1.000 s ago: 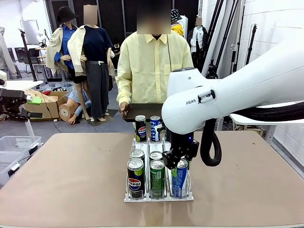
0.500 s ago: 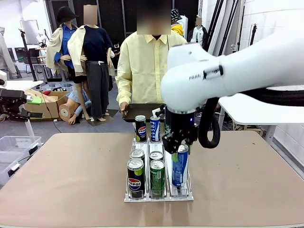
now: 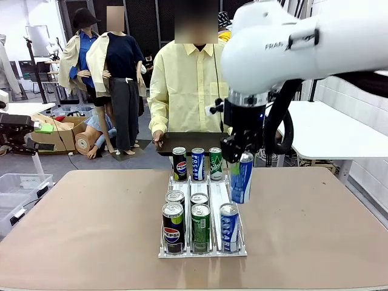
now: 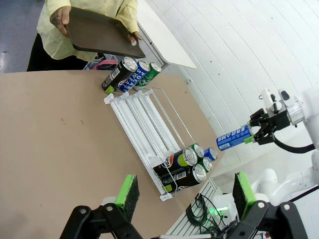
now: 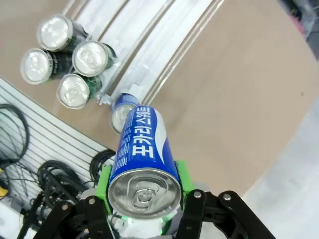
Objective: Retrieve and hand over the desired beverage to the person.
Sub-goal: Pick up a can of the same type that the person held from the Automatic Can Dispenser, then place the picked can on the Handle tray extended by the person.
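1. While the right gripper (image 3: 240, 156) clamps its green pads on the top end of a blue can (image 3: 241, 180), the can hangs upright over the table, its long axis vertical. It sits clear above the right-hand lane of the clear rack (image 3: 203, 253).
2. From the right wrist camera, the can's silver lid faces the lens, wedged between the two pads.
3. The person (image 3: 188, 85) stands at the far side of the table, holding a dark tray (image 3: 185, 143) level just beyond the rack's far end.
4. Seen from the front, the tray lies at about 10 o'clock from the held can, farther across the table and to the left.
5. The left gripper (image 4: 185, 193) hovers with its jaws wide apart and empty, well away from the can, which shows at 3 o'clock in its wrist view.
6. The right arm is much nearer to the tray, so the handover likely falls to it. The can would stay upright as it goes to the tray.
7. Other cans (image 3: 173, 227) stand in the rack, near the path.
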